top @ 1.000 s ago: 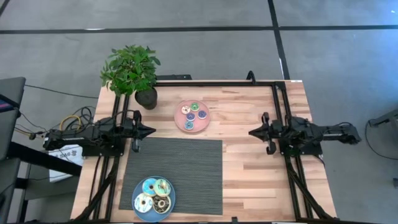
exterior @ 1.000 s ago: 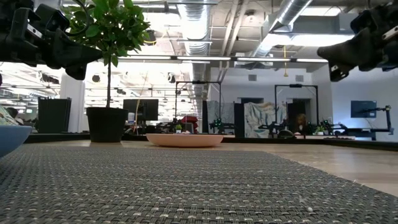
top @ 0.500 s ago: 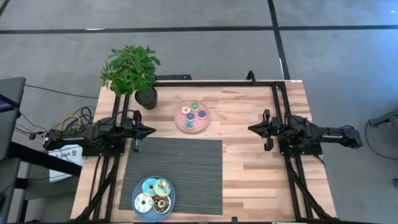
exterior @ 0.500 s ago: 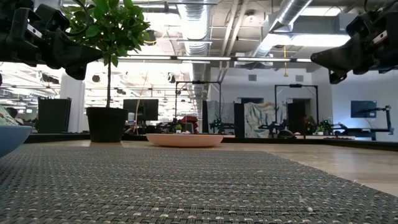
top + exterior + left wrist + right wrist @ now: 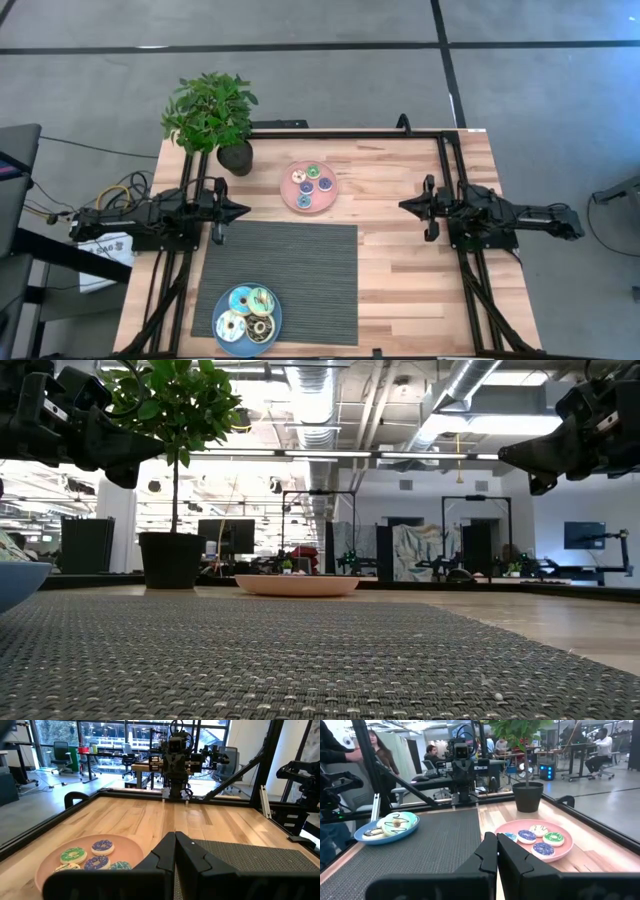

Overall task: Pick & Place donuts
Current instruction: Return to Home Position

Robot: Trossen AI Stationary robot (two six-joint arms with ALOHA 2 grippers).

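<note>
Every donut in view already lies on a plate, so the relation that matters is how each arm stands to those plates as it parks. The left gripper [image 5: 238,210] hangs above the left edge of the pale wooden tabletop [image 5: 400,290], pointing inward. Its fingers [image 5: 164,854] are pressed together with nothing between them. The right gripper [image 5: 406,208] faces it from the right side, its fingers [image 5: 488,851] likewise closed and empty.

The round pink plate [image 5: 289,197] sits between the two grippers, a little toward the far edge where the leafy potted plant [image 5: 212,115] stands. It is nearer the left gripper than the right, and it touches neither. It carries five small toy ring donuts [image 5: 306,186], iced cream, green, teal and blue-purple, all lying flat and close together.

The round blue plate [image 5: 278,318] rests on the near left corner of the grey woven mat [image 5: 300,260], on the left arm's side and well apart from both grippers. Four large toy ring donuts [image 5: 242,300] lie heaped on it, overlapping.

Being rings, the donuts have no long axis to line up with. My judgement is that the sorting is done, and that no reach toward either plate is called for. Both grippers already hang clear of the plates, so parking should disturb nothing.
</note>
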